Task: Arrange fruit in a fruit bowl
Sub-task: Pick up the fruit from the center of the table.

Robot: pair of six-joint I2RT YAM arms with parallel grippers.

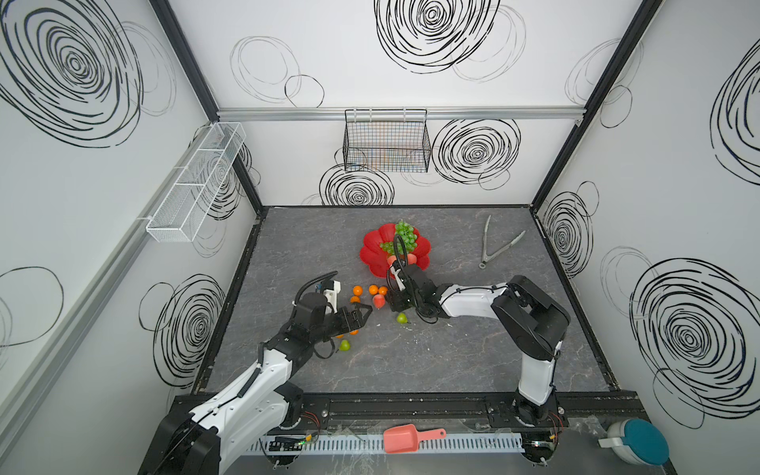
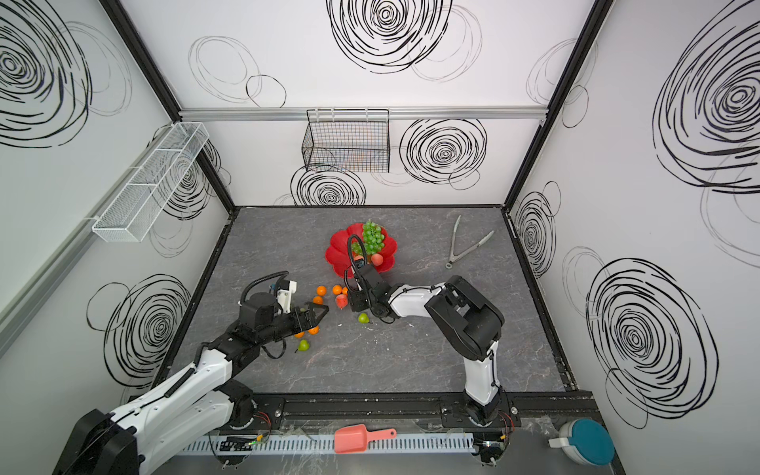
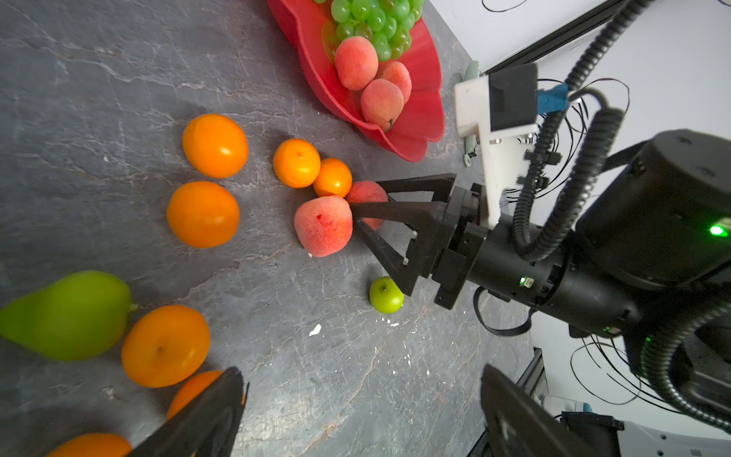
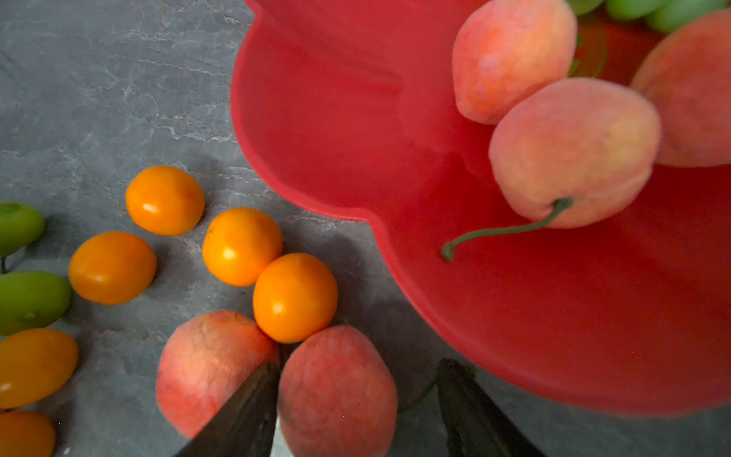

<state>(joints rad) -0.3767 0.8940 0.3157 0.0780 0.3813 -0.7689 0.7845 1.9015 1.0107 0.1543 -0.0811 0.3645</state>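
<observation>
1. The red bowl point(image 1: 372, 251) sits on the grey counter point(image 1: 452, 353), just below the middle of the frame in both top views.
2. Inside the bowl, a bunch of green grapes point(image 1: 405, 237) fills its upper right part. Three peaches point(image 3: 356, 63) lie pressed together beside the grapes, and one of them shows a thin green stem.
3. More fruit lies loose on the counter near the centre of the frame, below and left of the bowl. There are several tangerines point(image 4: 164, 200), two further peaches and at least three pears.
4. The right claw point(image 4: 358, 366) has its fingers apart, one on each side of the nearer loose peach point(image 4: 336, 399). One finger sits in the gap between that peach and the second loose peach point(image 4: 209, 368). The other finger stands just clear of the fruit, near the bowl's rim.
5. One tangerine point(image 4: 294, 297) touches both loose peaches.
6. The left claw point(image 3: 362, 372) is spread wide with nothing between its fingers. In the top views it hangs over tangerines at the lower left of the loose fruit.
7. One pear point(image 1: 344, 345) lies just below the left claw in a top view. Another pear point(image 1: 402, 318) lies just below the right arm's wrist.
8. Metal tongs point(image 1: 495, 246) lie open on the counter, well to the right of the bowl.
</observation>
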